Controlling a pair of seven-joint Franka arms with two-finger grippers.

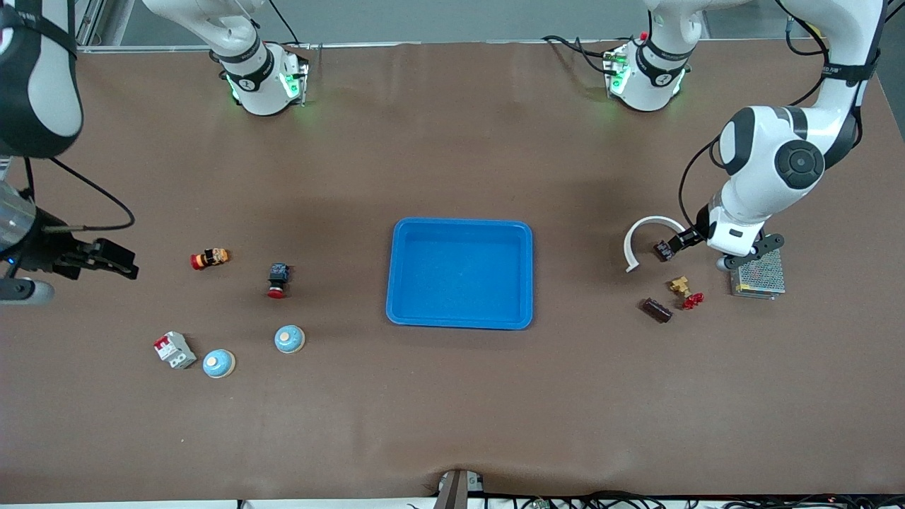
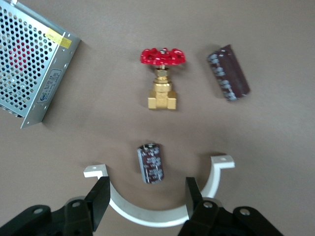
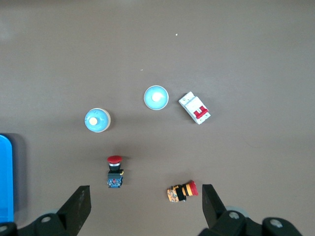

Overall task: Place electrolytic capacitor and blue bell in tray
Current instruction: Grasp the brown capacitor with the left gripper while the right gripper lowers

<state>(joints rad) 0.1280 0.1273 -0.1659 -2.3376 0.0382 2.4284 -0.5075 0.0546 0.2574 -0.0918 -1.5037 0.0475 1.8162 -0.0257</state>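
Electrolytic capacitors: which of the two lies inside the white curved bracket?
The smaller capacitor, between the left end effector fingers; the larger capacitor lies outside the white curved bracket.

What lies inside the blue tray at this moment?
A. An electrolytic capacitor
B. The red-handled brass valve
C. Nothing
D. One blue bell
C. The tray shows only bare blue floor; both blue bells sit on the table toward the right arm's end, and the capacitor and valve lie near the left gripper.
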